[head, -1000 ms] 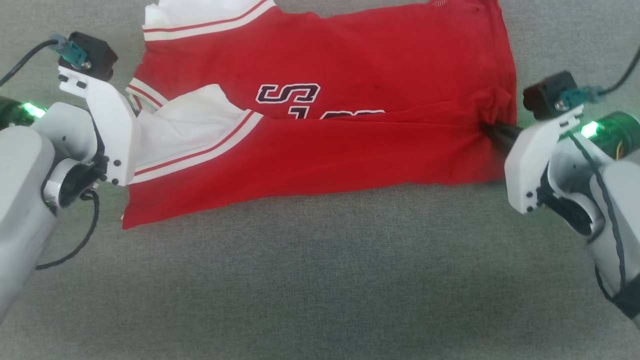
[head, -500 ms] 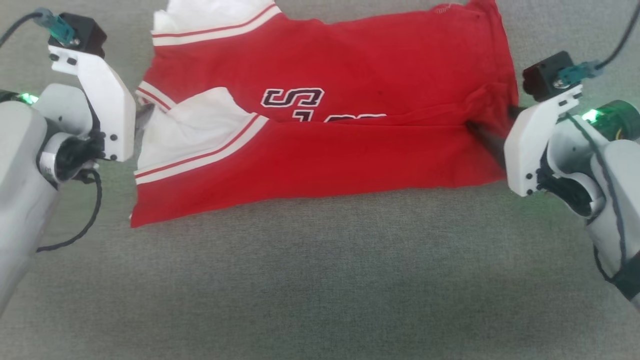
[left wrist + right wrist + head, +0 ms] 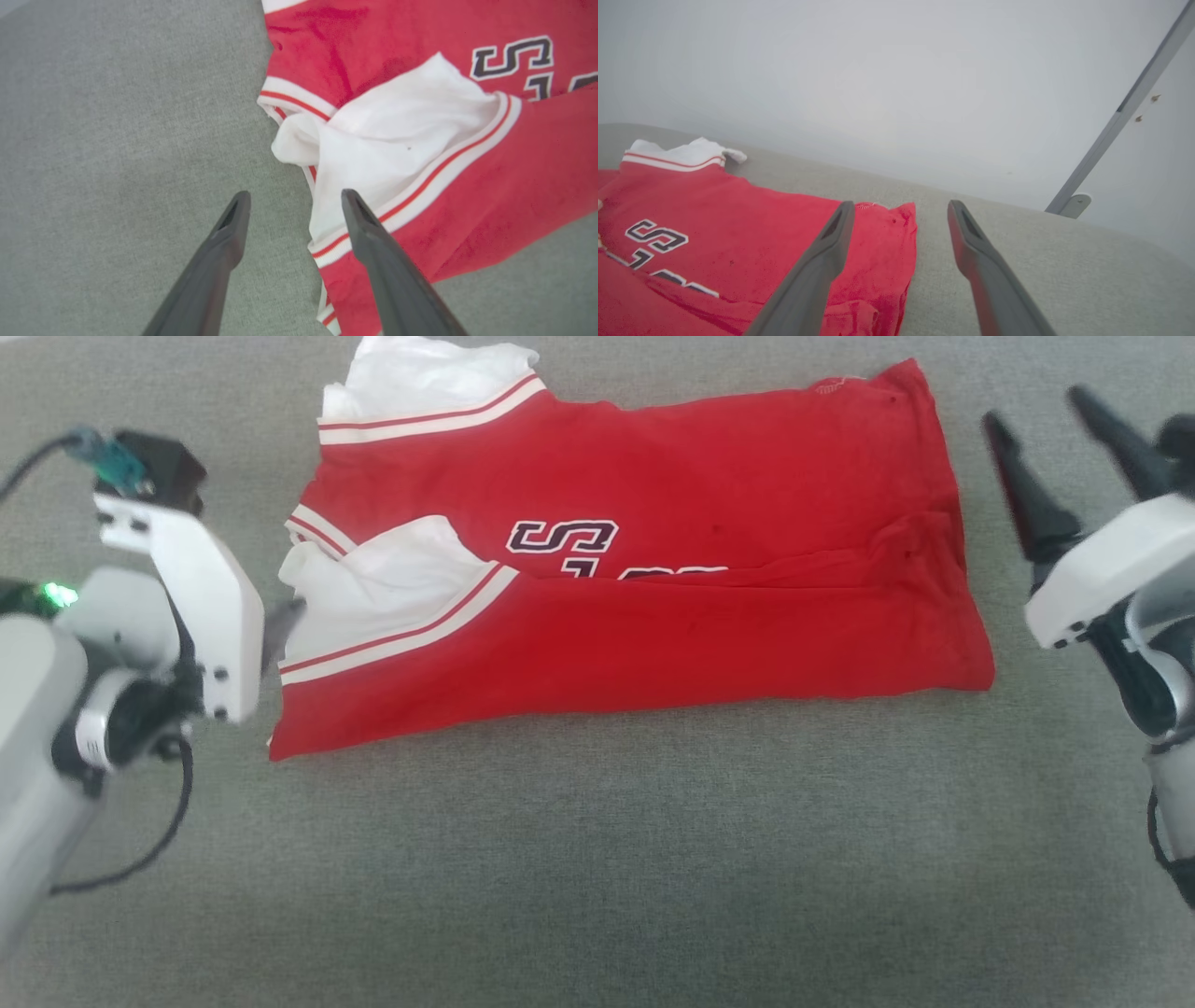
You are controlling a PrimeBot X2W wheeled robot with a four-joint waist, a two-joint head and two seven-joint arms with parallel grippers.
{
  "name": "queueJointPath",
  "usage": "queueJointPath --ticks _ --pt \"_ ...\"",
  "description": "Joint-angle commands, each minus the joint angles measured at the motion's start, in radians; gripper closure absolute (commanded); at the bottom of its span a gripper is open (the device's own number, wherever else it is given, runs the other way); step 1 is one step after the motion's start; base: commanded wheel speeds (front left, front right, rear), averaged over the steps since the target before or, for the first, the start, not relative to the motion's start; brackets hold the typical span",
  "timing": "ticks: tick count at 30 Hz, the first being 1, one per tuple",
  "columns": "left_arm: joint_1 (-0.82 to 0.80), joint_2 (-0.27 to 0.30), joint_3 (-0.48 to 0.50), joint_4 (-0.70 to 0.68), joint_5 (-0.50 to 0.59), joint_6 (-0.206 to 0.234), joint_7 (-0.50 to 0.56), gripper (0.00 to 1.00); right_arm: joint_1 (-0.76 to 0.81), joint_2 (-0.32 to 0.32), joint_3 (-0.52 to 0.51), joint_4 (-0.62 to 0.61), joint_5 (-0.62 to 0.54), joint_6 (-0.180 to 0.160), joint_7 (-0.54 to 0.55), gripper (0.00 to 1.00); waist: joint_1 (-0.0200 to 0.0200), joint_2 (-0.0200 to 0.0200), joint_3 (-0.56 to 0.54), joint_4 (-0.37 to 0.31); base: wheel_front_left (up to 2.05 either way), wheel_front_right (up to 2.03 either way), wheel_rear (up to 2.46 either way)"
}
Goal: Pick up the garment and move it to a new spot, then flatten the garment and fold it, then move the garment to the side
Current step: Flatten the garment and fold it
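The garment is laid at the far middle of the grey fabric surface, neck end left, hem end right. The near half is folded up over the far half, so the chest lettering is partly covered; a lengthwise fold is judged done, with a cross fold and the move to the side left.

The left gripper is seen with fingers apart and nothing between them, low at the left end. In the left wrist view one finger lies over the striped trim and the other over bare cloth; contact cannot be told. The right gripper is also spread, nothing held, placed right of the hem end and apart from it. Its view looks out level, so it is judged raised off the surface.

The white sleeve is bunched at the left end, not flat, and is likely to spoil a neat fold. A pale wall and a slanted metal bar are noted beyond the far edge. Nothing is seen blocking either side.
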Motion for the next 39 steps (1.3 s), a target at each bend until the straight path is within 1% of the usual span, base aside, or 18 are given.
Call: queueJointPath --ticks 1,4,6,8,10,12,16,22,25,26,27,28,29,34,39 --pt "0.040 0.020 0.007 -0.052 -0.013 0.034 0.011 0.00 0.032 0.031 -0.054 -0.037 -0.049 -0.001 -0.037 0.00 0.0000 0.0000 -0.002 -0.005 0.00 0.00 0.00" --pt "0.103 0.052 0.012 -0.145 -0.031 0.086 0.033 0.00 0.080 0.095 -0.158 -0.114 -0.126 -0.001 -0.073 0.00 0.0000 0.0000 -0.003 -0.014 0.00 0.00 0.00" --pt "0.135 0.073 0.017 -0.188 -0.035 0.118 0.046 0.00 0.114 0.134 -0.211 -0.165 -0.167 -0.001 -0.076 0.00 0.0000 0.0000 -0.003 -0.021 0.00 0.00 0.00" --pt "0.160 0.089 0.020 -0.216 -0.044 0.143 0.058 0.00 0.146 0.173 -0.247 -0.213 -0.194 -0.001 -0.069 0.00 0.0000 0.0000 -0.001 -0.030 0.00 0.00 0.00" --pt "0.183 0.093 0.029 -0.229 -0.067 0.168 0.070 0.00 0.180 0.204 -0.272 -0.256 -0.211 -0.001 -0.057 0.00 0.0000 0.0000 0.001 -0.040 0.00 0.00 0.00" --pt "0.200 0.103 0.030 -0.236 -0.077 0.184 0.081 0.00 0.211 0.234 -0.295 -0.295 -0.224 -0.001 -0.045 0.00 0.0000 0.0000 0.004 -0.051 0.00 0.00 0.00" --pt "0.223 0.104 0.032 -0.211 -0.093 0.198 0.092 0.00 0.264 0.276 -0.317 -0.348 -0.239 -0.001 -0.023 0.00 0.0000 0.0000 0.014 -0.070 0.00 0.00 0.00" --pt "0.242 0.073 0.032 -0.130 -0.130 0.201 0.104 0.00 0.305 0.304 -0.321 -0.371 -0.230 -0.001 -0.007 0.00 0.0000 0.0000 0.025 -0.087 0.00 0.00 0.00" --pt "0.242 0.048 0.025 -0.075 -0.142 0.188 0.098 0.00 0.321 0.312 -0.321 -0.367 -0.220 -0.001 0.008 0.00 0.0000 0.0000 0.029 -0.093 0.00 0.00 0.00" --pt "0.243 0.041 0.023 -0.056 -0.149 0.181 0.095 0.04 0.326 0.314 -0.319 -0.363 -0.214 -0.001 0.019 0.00 0.0000 0.0000 0.029 -0.095 0.00 0.00 0.00" --pt "0.246 0.032 0.021 -0.037 -0.154 0.172 0.092 0.44 0.332 0.315 -0.311 -0.359 -0.207 -0.001 0.033 0.00 0.0000 0.0000 0.029 -0.096 0.00 0.00 0.00" --pt "0.248 0.025 0.014 -0.023 -0.155 0.155 0.091 0.90 0.337 0.315 -0.304 -0.355 -0.196 -0.001 0.052 0.00 0.0000 0.0000 0.029 -0.097 0.00 0.00 0.00" --pt "0.250 0.017 0.014 -0.008 -0.156 0.147 0.086 1.00 0.344 0.312 -0.296 -0.352 -0.188 -0.001 0.075 0.00 0.0000 0.0000 0.027 -0.097 0.00 0.00 0.00" --pt "0.251 -0.008 -0.007 0.037 -0.156 0.103 0.080 1.00 0.360 0.280 -0.251 -0.338 -0.125 -0.001 0.226 0.00 0.0000 0.0000 0.019 -0.088 0.00 0.00 0.00" --pt "0.238 -0.041 -0.019 0.058 -0.151 0.078 0.070 1.00 0.324 0.232 -0.229 -0.308 -0.076 -0.001 0.412 0.00 0.0000 0.0000 0.021 -0.063 0.00 0.00 0.00"
